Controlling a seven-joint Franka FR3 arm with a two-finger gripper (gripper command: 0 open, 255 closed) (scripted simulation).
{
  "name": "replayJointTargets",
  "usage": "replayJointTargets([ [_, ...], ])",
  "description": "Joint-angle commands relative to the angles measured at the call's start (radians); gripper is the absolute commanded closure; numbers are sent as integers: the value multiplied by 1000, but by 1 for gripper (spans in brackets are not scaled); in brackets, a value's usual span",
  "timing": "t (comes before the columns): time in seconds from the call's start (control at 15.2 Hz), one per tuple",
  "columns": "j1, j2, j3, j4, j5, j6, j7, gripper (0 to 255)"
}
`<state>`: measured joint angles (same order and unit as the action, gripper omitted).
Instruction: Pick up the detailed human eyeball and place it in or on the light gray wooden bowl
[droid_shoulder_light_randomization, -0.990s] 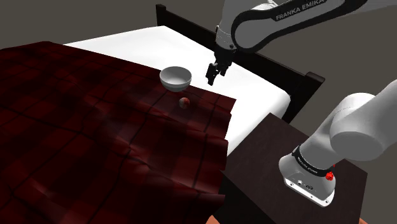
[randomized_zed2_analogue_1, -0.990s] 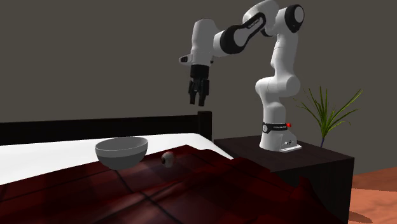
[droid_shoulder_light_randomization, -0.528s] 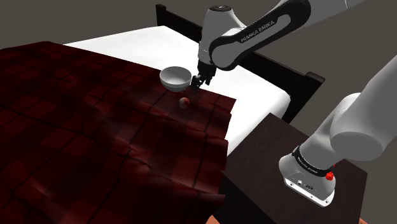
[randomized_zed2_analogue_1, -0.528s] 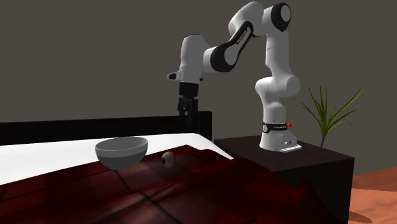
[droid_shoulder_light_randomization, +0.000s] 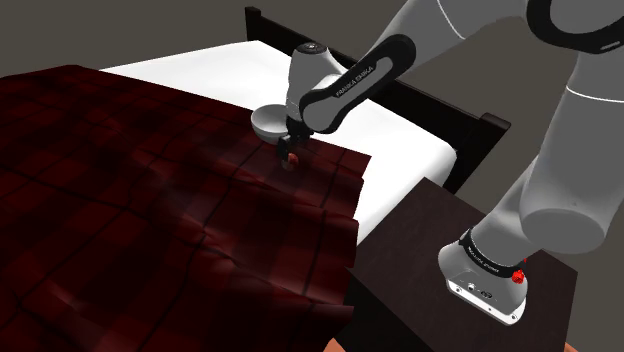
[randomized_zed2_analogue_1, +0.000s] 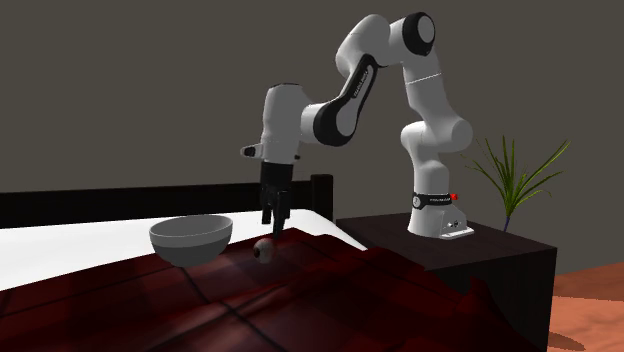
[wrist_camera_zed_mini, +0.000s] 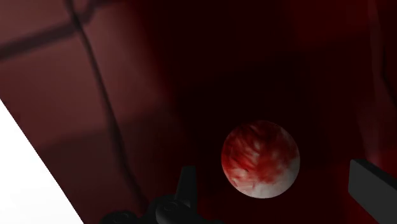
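Observation:
The eyeball is a small red-veined pale ball lying on the dark red blanket; it also appears as the eyeball and the eyeball. My gripper hangs just above it, pointing down, open. In the wrist view the gripper has its fingers standing apart on either side of the ball, not touching it. The light grey bowl stands upright on the blanket close beside the eyeball; the bowl is partly hidden by the arm in the shoulder view.
The bed has a white sheet and a dark headboard. My stand is a dark box. A potted plant stands behind it in the second exterior view.
The arm has swung toward the bowl and dropped down; the gripper now sits right over the eyeball. Eyeball and bowl have stayed put.

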<state>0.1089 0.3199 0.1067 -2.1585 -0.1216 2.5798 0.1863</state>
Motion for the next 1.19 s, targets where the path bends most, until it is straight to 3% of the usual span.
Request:
replayJointTargets([
  [0.0, 9, 51, -4, 28, -11, 24, 13, 0],
  [0.46, 17, 132, -18, 45, -29, 87, 26, 0],
  [0.92, 17, 132, -18, 45, -29, 87, 26, 0],
  [0.99, 17, 132, -18, 45, -29, 87, 26, 255],
  [1.12, 17, 132, -18, 45, -29, 87, 26, 255],
])
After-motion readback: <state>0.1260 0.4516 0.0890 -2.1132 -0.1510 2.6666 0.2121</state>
